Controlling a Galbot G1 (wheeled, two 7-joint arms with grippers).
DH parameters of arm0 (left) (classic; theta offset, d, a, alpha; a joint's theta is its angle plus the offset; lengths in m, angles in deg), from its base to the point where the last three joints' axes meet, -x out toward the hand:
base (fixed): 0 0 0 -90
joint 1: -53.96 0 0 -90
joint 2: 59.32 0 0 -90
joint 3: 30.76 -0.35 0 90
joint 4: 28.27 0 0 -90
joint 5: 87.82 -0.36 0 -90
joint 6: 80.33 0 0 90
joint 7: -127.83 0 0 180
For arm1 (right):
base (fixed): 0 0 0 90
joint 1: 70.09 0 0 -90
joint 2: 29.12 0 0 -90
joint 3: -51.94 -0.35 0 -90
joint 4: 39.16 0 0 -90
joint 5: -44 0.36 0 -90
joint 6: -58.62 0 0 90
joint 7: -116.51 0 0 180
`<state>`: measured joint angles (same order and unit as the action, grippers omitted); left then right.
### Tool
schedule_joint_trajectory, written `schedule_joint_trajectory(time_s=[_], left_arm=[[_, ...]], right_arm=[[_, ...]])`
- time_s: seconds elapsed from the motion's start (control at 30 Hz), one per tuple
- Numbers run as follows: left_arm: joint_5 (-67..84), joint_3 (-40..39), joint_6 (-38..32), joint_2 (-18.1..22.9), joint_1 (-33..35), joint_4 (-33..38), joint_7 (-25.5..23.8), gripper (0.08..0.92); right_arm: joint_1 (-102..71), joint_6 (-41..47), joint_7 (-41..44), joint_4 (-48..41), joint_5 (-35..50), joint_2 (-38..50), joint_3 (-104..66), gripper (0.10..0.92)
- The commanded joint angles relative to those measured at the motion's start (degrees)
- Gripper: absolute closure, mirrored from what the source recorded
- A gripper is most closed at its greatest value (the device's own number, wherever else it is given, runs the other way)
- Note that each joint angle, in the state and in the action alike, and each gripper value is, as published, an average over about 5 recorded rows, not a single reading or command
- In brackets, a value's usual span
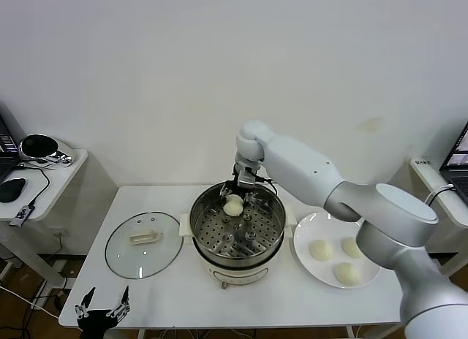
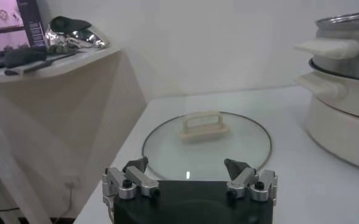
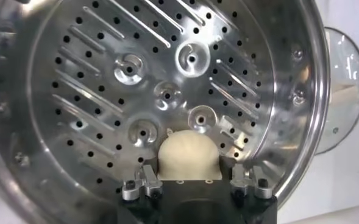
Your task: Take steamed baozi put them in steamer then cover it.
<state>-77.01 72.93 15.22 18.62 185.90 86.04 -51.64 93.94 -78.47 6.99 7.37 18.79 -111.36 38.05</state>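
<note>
- The left gripper [image 1: 103,307] hangs low off the table's front left corner, fingers spread wide with nothing between them; the glass lid [image 1: 143,244] lies flat on the table [image 1: 168,302] just beyond it.
- The right gripper [image 1: 240,195] reaches into the steamer [image 1: 238,233] over its far rim. Its fingers look apart, with one baozi [image 1: 233,204] sitting between them at the tips; whether they press it I cannot tell.
- In the right wrist view that bun [image 3: 188,156] rests on the perforated tray [image 3: 136,91], right against the gripper [image 3: 188,182].
- To the right of that gripper, a white plate [image 1: 303,237] beside the steamer carries three more baozi [image 1: 320,249].
</note>
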Motion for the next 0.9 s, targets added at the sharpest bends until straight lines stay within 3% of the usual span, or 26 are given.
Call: schedule_joint_trajectory(time_s=[0.03, 0.2, 0.37, 0.73, 0.9], left_arm=[[-0.03, -0.13, 0.01, 0.00, -0.07, -0.20, -0.02, 0.177], [-0.01, -0.21, 0.14, -0.06, -0.47, -0.18, -0.11, 0.177], [-0.03, -0.13, 0.33, -0.18, -0.29, 0.17, -0.30, 0.177], [0.15, -1.11, 1.41, 0.07, 0.16, 2.29, -1.30, 0.177], [1.10, -2.90, 3.54, -0.29, 1.11, 4.55, -1.68, 0.177]], right_arm=[[-0.40, -0.29, -1.34, -2.03, -0.08, -1.33, -0.09, 0.221], [0.99, 2.59, 1.75, 0.60, 5.16, 0.59, -0.69, 0.203], [5.17, 13.38, 7.17, 10.46, 15.32, 6.96, -1.57, 0.203], [18.82, 57.56, 6.87, 28.78, 33.64, 31.39, 4.30, 0.203], [18.61, 76.04, 4.15, 36.93, 36.60, 41.76, 5.66, 0.203]])
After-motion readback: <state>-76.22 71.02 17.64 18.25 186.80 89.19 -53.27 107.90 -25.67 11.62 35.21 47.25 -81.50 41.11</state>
